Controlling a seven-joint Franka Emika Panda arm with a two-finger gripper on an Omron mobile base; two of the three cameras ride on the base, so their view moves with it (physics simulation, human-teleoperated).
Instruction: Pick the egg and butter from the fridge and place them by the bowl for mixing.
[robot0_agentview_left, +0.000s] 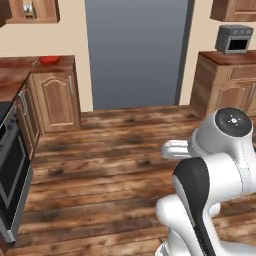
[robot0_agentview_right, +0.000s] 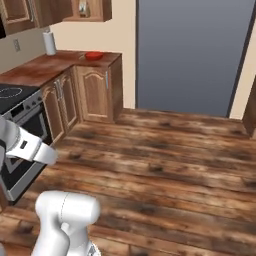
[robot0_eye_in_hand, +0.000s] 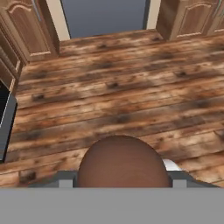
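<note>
the egg (robot0_eye_in_hand: 123, 161) sits clamped in the pincer (robot0_eye_in_hand: 123, 181), above the wood floor (robot0_eye_in_hand: 131, 87), far from the red bowl (robot0_agentview_left: 49, 60).

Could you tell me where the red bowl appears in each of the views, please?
Left base view: the bowl is at upper left, on the wooden counter.
Right base view: upper left of centre, on the counter's far end.
Hand view: not in it.
Shared landmark: the grey fridge door.
</note>
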